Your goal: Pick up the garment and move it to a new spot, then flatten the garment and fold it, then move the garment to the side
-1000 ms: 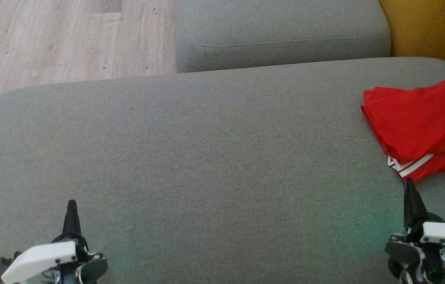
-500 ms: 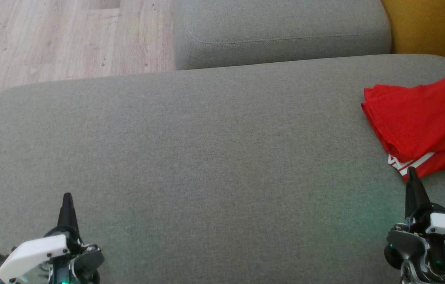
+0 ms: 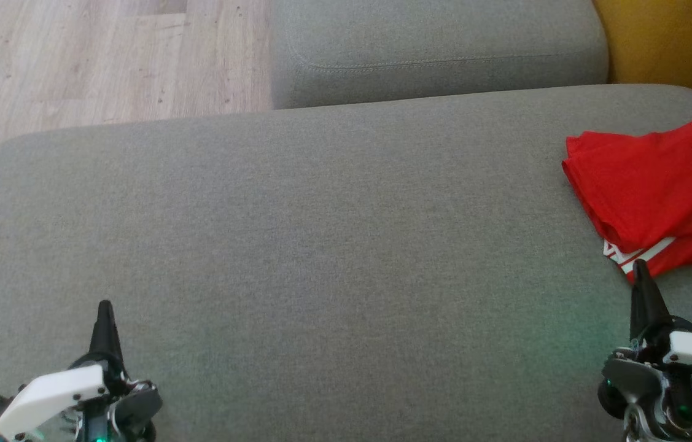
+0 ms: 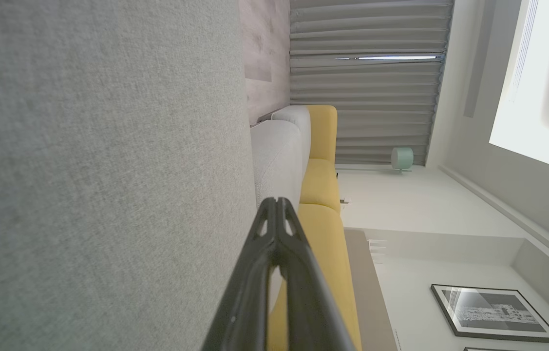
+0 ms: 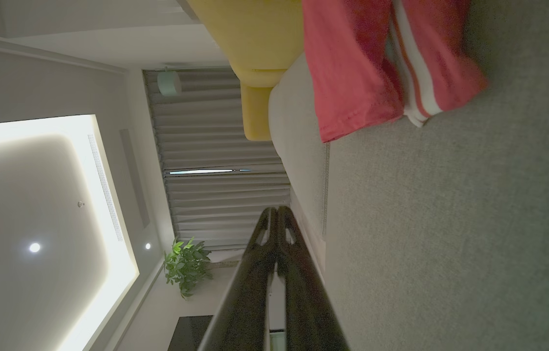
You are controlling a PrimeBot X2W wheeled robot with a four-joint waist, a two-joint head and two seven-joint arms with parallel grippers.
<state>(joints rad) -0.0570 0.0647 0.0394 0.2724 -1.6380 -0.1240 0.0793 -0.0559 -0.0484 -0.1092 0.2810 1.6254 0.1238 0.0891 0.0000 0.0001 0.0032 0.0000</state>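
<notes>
Both grippers have edged forward a little in the last second and now sit idle. Your left gripper [image 3: 104,305] is low on the left over the bare grey sofa cushion [image 3: 321,245], and your right gripper [image 3: 639,265] is low on the right, its tip near the white-striped hem of the red garment [image 3: 653,184]. You can see each pair of fingers pressed tightly together, clenched on nothing. The garment lies doubled over on itself at the cushion's far right edge, well apart from your left gripper, with a yellow seat [image 3: 671,43] just beyond it.
</notes>
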